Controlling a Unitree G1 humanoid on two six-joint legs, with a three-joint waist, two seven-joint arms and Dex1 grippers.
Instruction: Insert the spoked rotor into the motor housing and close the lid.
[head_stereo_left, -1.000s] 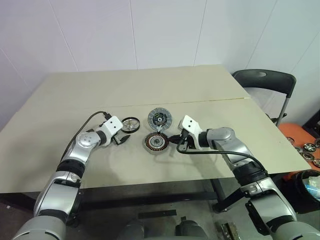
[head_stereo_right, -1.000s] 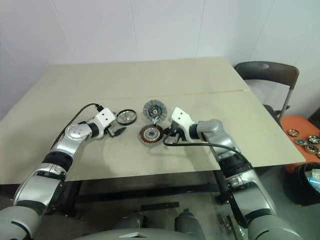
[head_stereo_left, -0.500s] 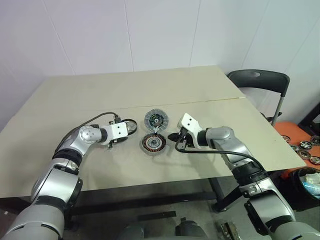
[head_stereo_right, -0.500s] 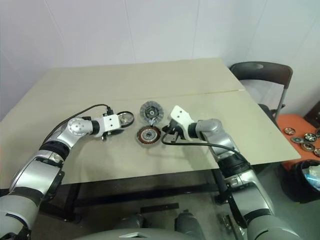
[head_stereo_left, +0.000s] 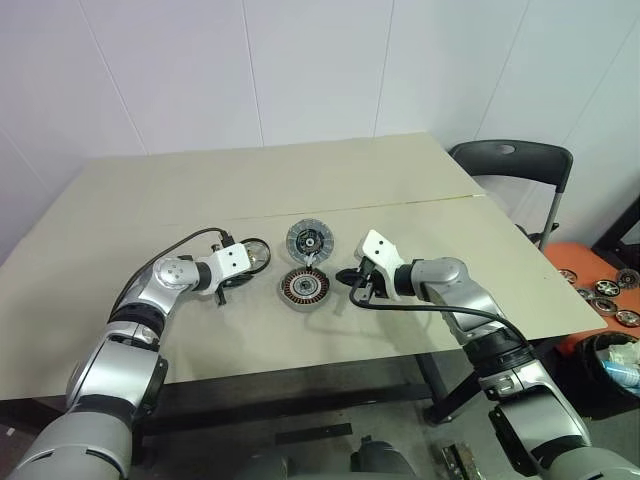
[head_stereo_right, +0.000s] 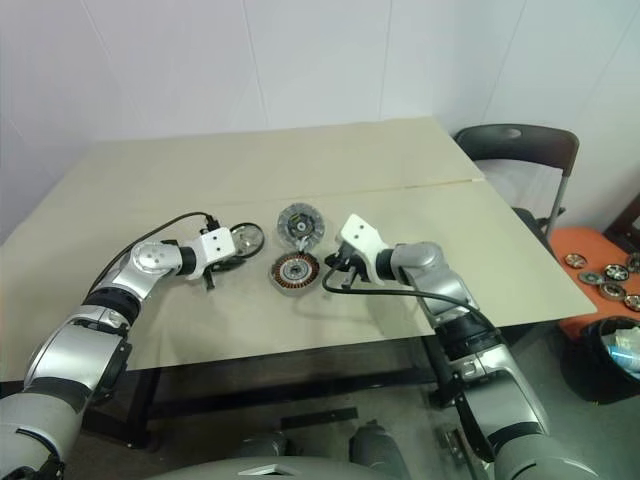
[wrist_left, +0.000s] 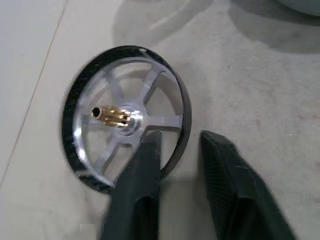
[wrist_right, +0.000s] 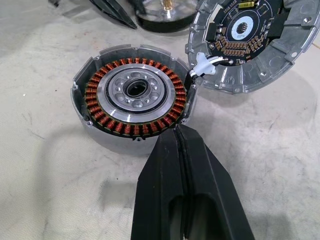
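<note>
Rotor (wrist_left: 125, 125) flat on tabletop (head_stereo_left: 330, 180), left of centre in the eye views, rim between the near-closed fingers of left claw (wrist_left: 182, 150). Thin-rim pinch: likely to slip or tip on lifting. Right claw (wrist_right: 180, 135) pressed together beside housing (wrist_right: 135, 97); lid (wrist_right: 247, 37) adjoining. No legible writing.

Motor housing (head_stereo_left: 304, 288) top open; lid (head_stereo_left: 309, 240) touching behind, rotor (head_stereo_left: 254, 255) w/ left-gripper fingers (wrist_left: 137, 185) leftward.

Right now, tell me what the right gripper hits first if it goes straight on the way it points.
Most likely the housing: the shut right gripper points straight at its near wall, with the lid off to one side.
</note>
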